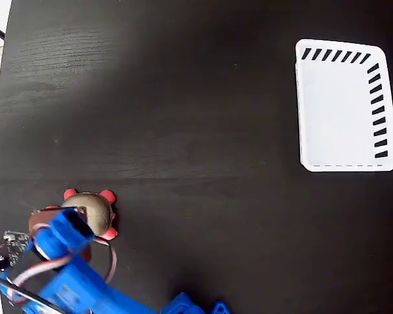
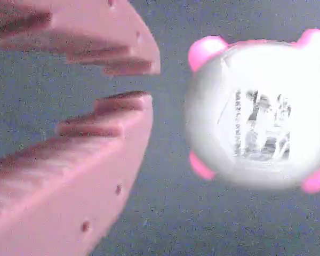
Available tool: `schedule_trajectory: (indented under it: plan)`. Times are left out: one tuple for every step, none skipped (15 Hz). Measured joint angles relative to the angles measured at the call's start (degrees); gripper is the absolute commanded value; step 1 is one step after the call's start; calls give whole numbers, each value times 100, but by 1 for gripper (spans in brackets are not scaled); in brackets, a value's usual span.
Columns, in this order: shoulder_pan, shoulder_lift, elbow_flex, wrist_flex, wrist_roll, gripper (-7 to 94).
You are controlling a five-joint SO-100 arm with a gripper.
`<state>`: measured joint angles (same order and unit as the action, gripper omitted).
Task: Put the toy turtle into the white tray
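Observation:
The toy turtle (image 1: pixel 95 210) sits on the dark table at the lower left of the fixed view, with its tan shell up and red feet showing. My blue and brown gripper (image 1: pixel 60 226) hangs over its left side and hides part of the shell. In the wrist view the turtle (image 2: pixel 258 109) lies to the right of my fingertips, outside the jaws. The gripper (image 2: pixel 141 82) is shut to a narrow slit with nothing in it. The white tray (image 1: pixel 344 108) stands far off at the upper right, with nothing inside.
The dark wooden tabletop (image 1: pixel 196 131) stretches between the turtle and the tray. The table's left edge (image 1: pixel 0 131) runs close beside the arm. Blue arm parts (image 1: pixel 183 306) sit at the bottom edge.

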<state>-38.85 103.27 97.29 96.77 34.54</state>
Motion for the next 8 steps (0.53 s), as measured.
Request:
schedule_trajectory:
  plan:
    - [18, -211, -70, 0, -79, 0]
    - [26, -334, -79, 0, -158, 0]
    - [18, -422, -79, 0, -255, 0]
    - [18, -431, -114, 0, -316, 0]
    - [26, -431, -176, -9, -378, 0]
    - [26, -457, -202, 0, -466, 0]
    - [0, -501, -211, 0, -519, 0]
    - [-88, -510, -211, 0, -580, 0]
